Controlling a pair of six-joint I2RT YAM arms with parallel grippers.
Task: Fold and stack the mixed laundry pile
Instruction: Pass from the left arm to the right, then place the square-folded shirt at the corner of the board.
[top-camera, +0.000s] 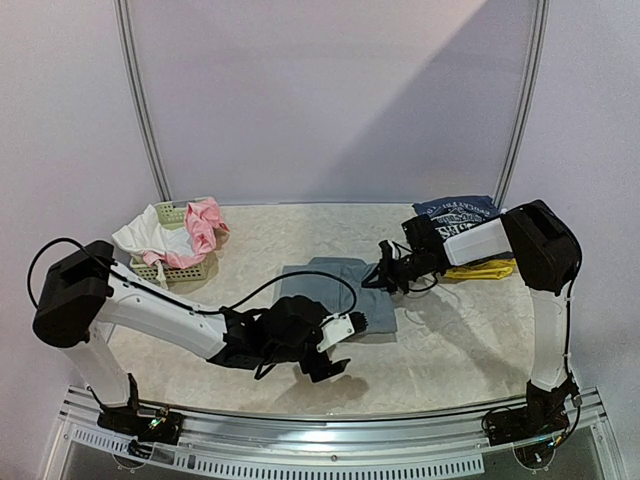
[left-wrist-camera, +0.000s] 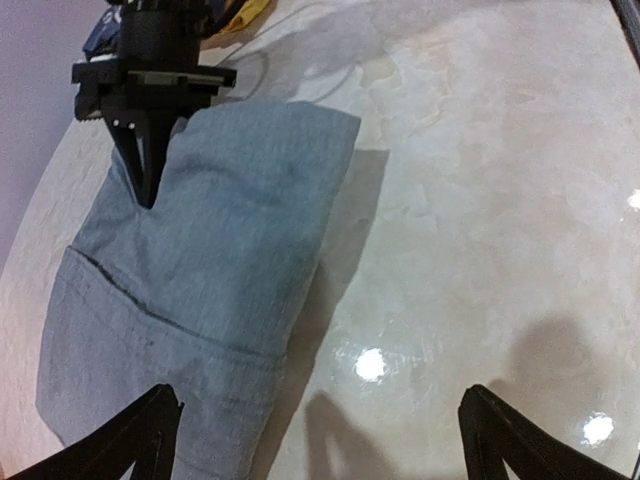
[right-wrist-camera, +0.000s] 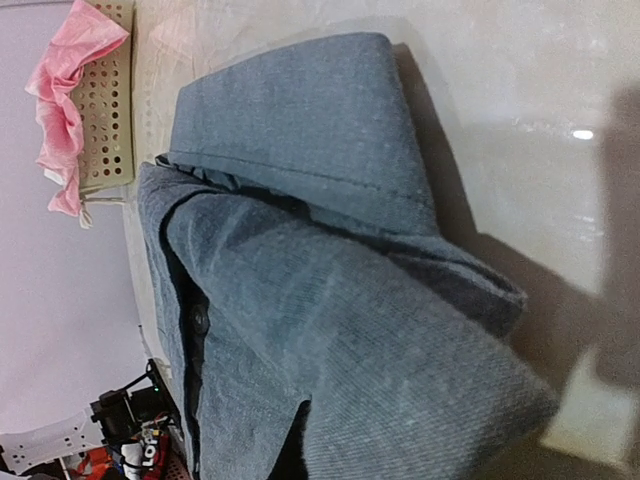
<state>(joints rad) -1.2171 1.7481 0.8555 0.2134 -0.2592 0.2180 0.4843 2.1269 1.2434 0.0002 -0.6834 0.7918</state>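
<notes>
Across the middle of the overhead view ran the pale marbled table, its glossy top catching the lights. Near the frame's centre lay the trousers, grey, folded into a thick squarish packet, flat on the table except at their right edge. In the right wrist view a button and a stitched seam showed among the folded layers.

At the left of the frame, near the back wall, stood the basket, pale green and latticed, with a white piece heaped in it and a pink piece draped over its right side. At the right, against the wall, a navy tee lay with its white print facing up, and a yellow cloth showed just below it, partly hidden by the right arm.

Near the upper left of the left wrist view, the right gripper had its fingers pressed together, pinching the trousers' edge. The left gripper hung at the trousers' lower edge with its fingers spread as wide as they went, holding nothing.
</notes>
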